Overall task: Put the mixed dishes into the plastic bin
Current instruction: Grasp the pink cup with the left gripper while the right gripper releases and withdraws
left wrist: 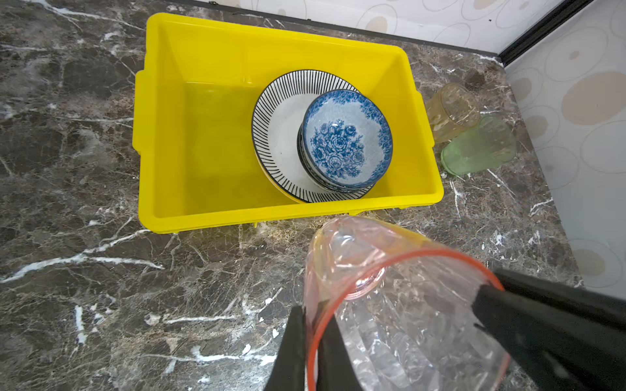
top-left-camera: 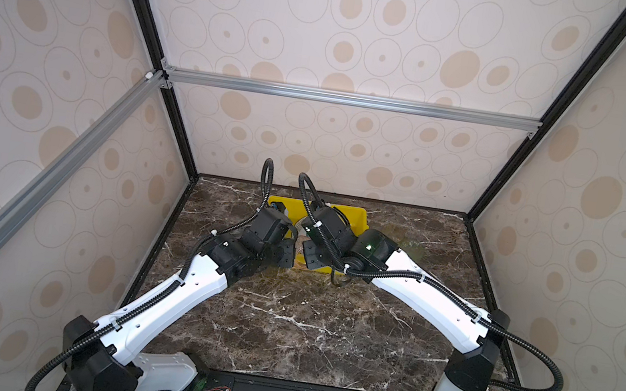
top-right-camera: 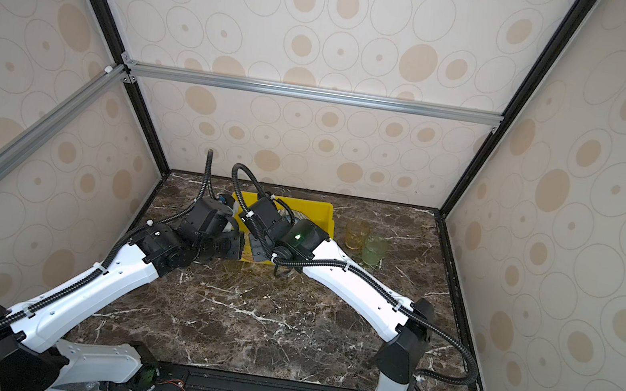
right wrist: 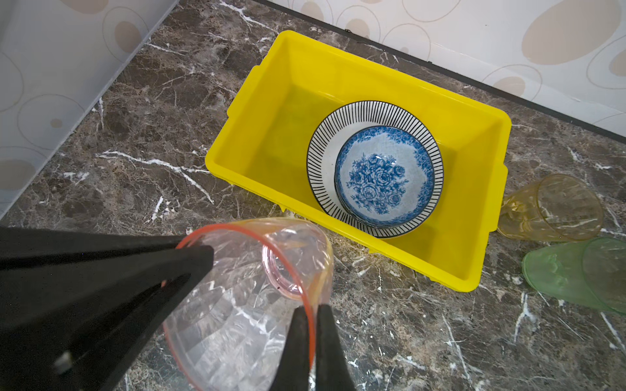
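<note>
A pink clear cup [left wrist: 389, 270] hangs tilted over the marble in front of the yellow plastic bin [left wrist: 210, 50], mouth toward the wrist cameras. My left gripper [left wrist: 313, 342] is shut on its red rim. My right gripper [right wrist: 313, 338] is shut on the opposite side of the same rim of the pink cup [right wrist: 244, 304]. Inside the bin [right wrist: 372, 67] lies a striped-rim plate [right wrist: 321, 142] with a blue-floral bowl [right wrist: 379, 176] on it. An amber cup [right wrist: 555, 206] and a green cup [right wrist: 569, 270] lie beside the bin. In both top views the arms partly hide the pink cup.
The bin [top-right-camera: 318, 208] stands near the back wall of the marble table [top-right-camera: 262, 323]. The amber cup [top-right-camera: 356, 234] and the green cup [top-right-camera: 374, 250] lie to its right. Patterned walls close in the left, back and right sides.
</note>
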